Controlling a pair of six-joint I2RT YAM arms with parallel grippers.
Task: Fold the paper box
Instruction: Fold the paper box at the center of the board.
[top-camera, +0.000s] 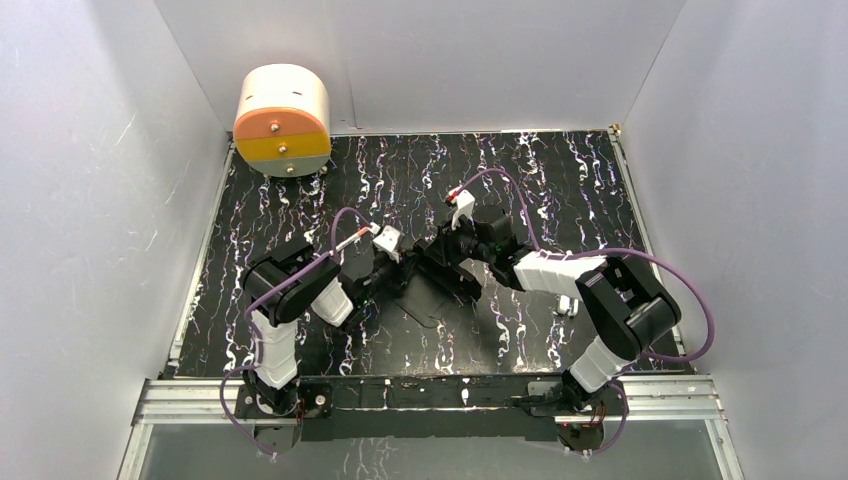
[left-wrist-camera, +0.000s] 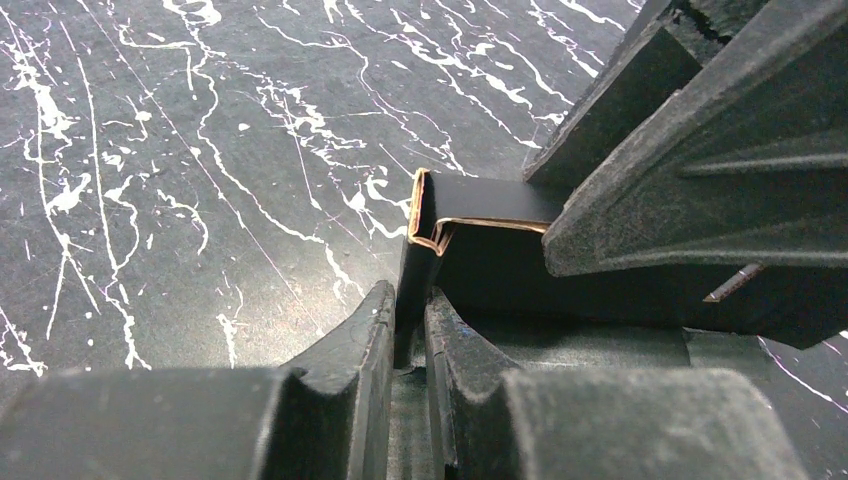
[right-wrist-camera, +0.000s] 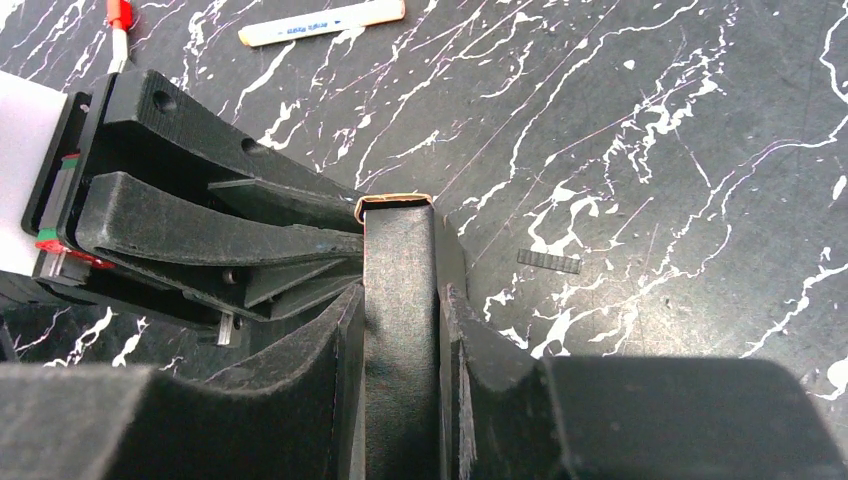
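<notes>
Black paper box (right-wrist-camera: 400, 235) was pinched from both sides. Left gripper (left-wrist-camera: 410, 305) clamped its wall; right gripper (right-wrist-camera: 400, 305) squeezed its folded edge.

Left end effector (left-wrist-camera: 410, 315), right end effector (right-wrist-camera: 400, 305) closed

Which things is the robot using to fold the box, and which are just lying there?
For the job: the paper box, pinched by the left tool and the right tool.

Just lying about: the white pen, the small black strip, the round cream and orange drum in the far left corner.
</notes>
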